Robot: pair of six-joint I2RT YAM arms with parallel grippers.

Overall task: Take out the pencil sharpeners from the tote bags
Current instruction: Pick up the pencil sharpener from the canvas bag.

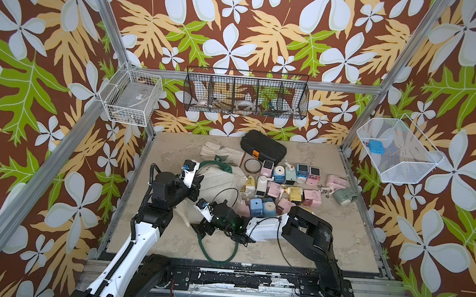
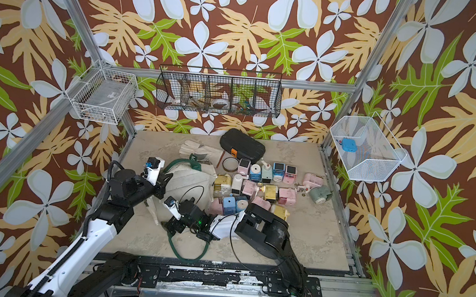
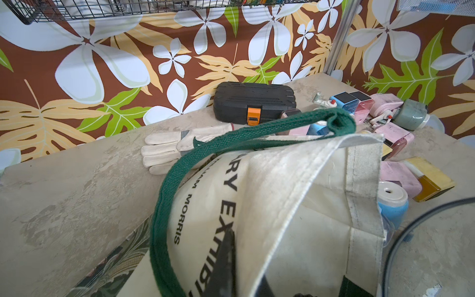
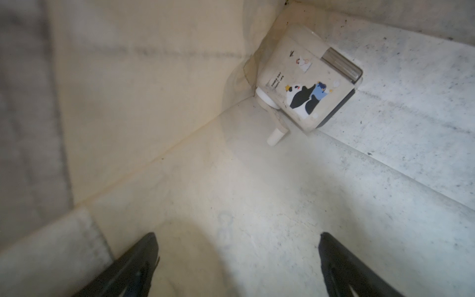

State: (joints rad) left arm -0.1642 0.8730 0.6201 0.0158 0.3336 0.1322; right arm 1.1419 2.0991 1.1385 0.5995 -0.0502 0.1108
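The cream tote bag (image 1: 223,182) (image 2: 191,180) with dark green handles lies left of centre on the table. My left gripper (image 1: 197,185) (image 3: 231,257) is shut on the bag's rim (image 3: 295,180) and holds the cloth up. The right gripper (image 1: 202,229) (image 4: 237,239) is open inside the bag's mouth with nothing between its fingers. Deep in the bag's far corner lies a white pencil sharpener (image 4: 303,87) with a panda sticker, well ahead of the fingertips. Several pastel pencil sharpeners (image 1: 283,184) (image 2: 257,185) (image 3: 395,138) sit in a cluster on the table to the bag's right.
A black hard case (image 1: 262,148), a pale glove (image 1: 222,153) and a brown tape roll (image 1: 252,165) lie behind the bag. One green handle (image 1: 218,251) loops over the table near the front edge. Wire baskets (image 1: 246,98) (image 1: 397,151) hang on the walls.
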